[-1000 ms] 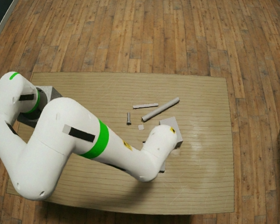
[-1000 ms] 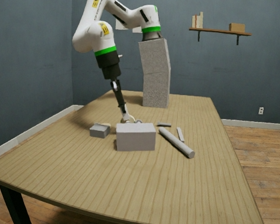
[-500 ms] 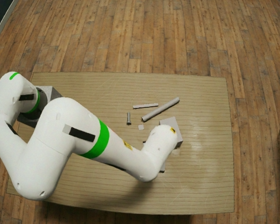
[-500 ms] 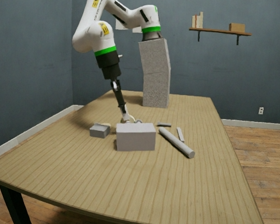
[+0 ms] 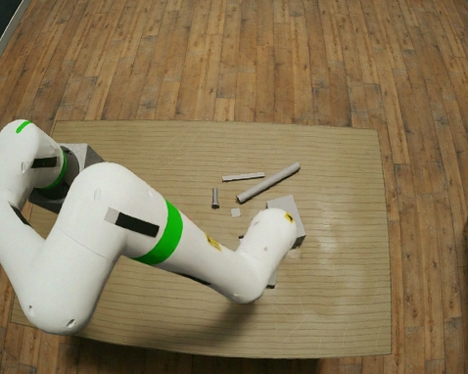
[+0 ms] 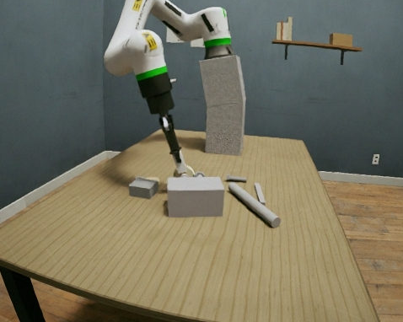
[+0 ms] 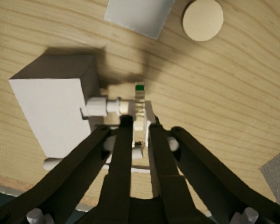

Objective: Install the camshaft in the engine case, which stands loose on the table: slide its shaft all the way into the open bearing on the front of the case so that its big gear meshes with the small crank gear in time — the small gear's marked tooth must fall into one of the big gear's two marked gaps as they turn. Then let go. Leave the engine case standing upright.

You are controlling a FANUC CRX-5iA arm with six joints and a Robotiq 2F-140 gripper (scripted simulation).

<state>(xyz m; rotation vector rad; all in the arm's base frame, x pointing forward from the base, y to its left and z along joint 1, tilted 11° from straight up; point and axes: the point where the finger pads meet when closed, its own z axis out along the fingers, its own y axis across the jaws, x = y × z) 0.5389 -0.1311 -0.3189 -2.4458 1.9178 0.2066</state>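
The engine case (image 6: pixel 195 196) is a grey box standing upright in the middle of the table. In the wrist view it is at the left (image 7: pixel 53 112). My gripper (image 7: pixel 139 110) is shut on the camshaft's pale big gear (image 7: pixel 140 112), which carries a green mark (image 7: pixel 140 88) on its far edge. The camshaft's shaft (image 7: pixel 106 105) points sideways at the case, and its tip meets a small boss on the case's face. How deep it sits I cannot tell. In the exterior view the gripper (image 6: pixel 180 168) hangs just behind the case's top edge. In the top view the arm hides most of the case (image 5: pixel 290 211).
A small grey block (image 6: pixel 143 187) lies left of the case. A long grey rod (image 6: pixel 254 204), a flat bar (image 6: pixel 260 193) and a short pin (image 6: pixel 236 179) lie to its right. The arm's concrete pedestal (image 6: pixel 223 104) stands behind.
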